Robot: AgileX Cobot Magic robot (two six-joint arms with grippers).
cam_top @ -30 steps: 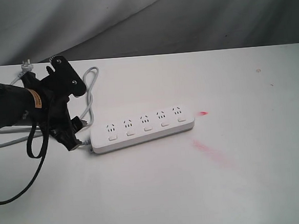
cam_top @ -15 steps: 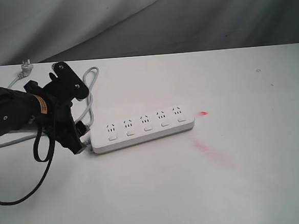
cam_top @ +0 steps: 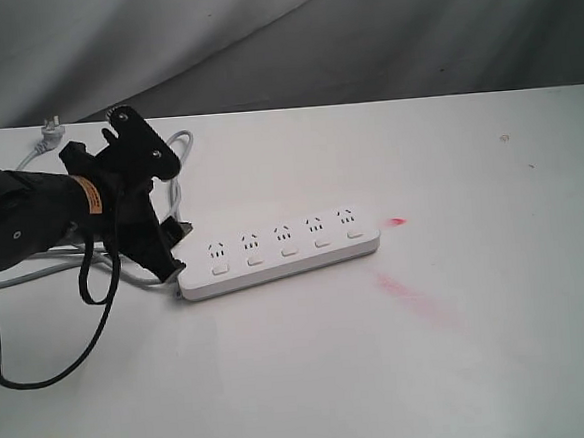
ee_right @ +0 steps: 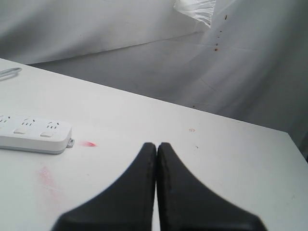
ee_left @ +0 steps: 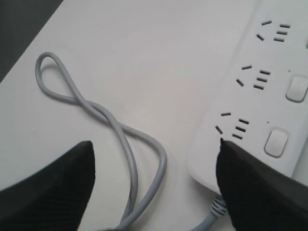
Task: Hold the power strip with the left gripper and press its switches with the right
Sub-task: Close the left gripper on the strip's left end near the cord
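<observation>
Left gripper [cam_top: 178, 252] is gaping wide at the power strip [cam_top: 279, 250]'s left end.
Right gripper [ee_right: 156, 145] is hovering, fingers together, empty.

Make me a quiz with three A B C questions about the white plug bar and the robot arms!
1. Where is the left gripper?
A) at the cord end of the power strip
B) at the end without a cord
C) above the middle socket

2. How many switches does the strip have?
A) three
B) five
C) seven

3. How are the fingers of the right gripper?
A) wide apart
B) shut together
C) clamped on the cord

Answers:
1. A, its open fingers sit by the end where the grey cord comes out.
2. B, the exterior view shows one switch under each of the five sockets.
3. B, the two black fingers touch with nothing between them, away from the strip.
</observation>
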